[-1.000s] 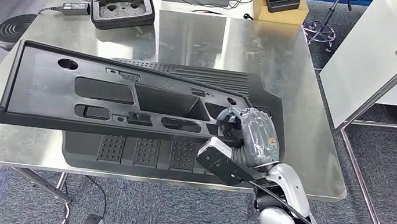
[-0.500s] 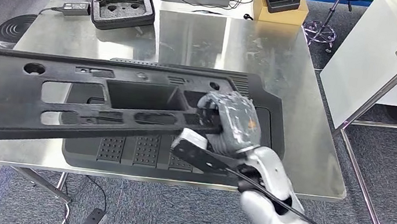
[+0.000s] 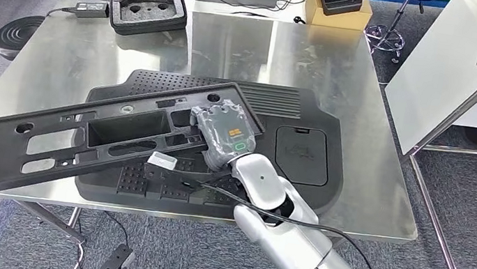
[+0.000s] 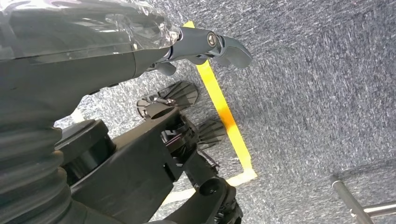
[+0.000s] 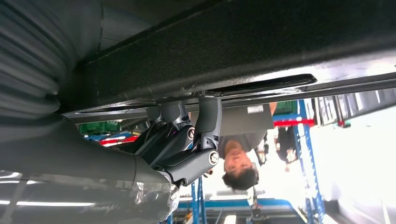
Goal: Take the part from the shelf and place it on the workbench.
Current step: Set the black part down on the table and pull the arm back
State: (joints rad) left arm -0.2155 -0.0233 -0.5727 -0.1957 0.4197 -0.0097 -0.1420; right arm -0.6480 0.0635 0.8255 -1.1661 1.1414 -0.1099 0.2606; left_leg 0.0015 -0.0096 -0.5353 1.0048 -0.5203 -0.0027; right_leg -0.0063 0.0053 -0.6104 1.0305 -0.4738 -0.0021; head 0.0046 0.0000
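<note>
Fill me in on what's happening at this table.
The robot's right hand grips a long black plastic panel at one end and holds it tilted over the steel workbench. The far end of the panel hangs over the table's front left corner, so it is not set down yet. Beneath it a second black part already lies flat on the bench. The left hand hangs over the carpet floor, holding nothing.
</note>
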